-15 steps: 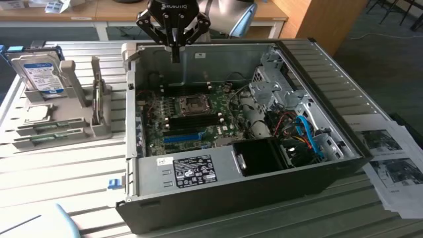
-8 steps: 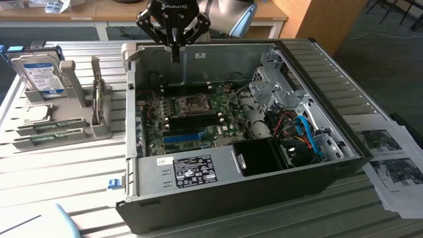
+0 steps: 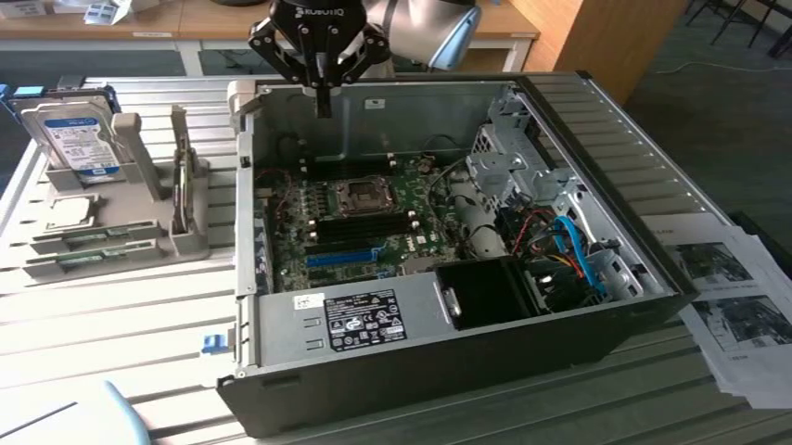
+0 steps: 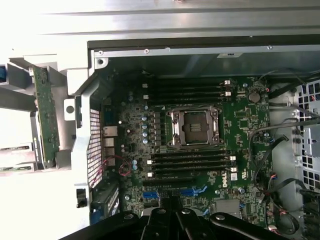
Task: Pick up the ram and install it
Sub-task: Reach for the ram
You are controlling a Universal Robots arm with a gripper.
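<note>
On the exterior view's left, a hard drive (image 3: 72, 139) sits in a grey stand (image 3: 134, 153). At the front, what looks like the ram (image 3: 185, 190) stands on edge in the same stand, not yet picked. The wrist view gives the ram (image 4: 45, 115) as thin strips at the left edge. The claw (image 3: 325, 104) hangs above the back wall of the computer case (image 3: 409, 389), fingers pressed together and empty. A clean pick wants the fingers spread first, squared across the ram's flat faces near mid-length, then lifted straight up.
</note>
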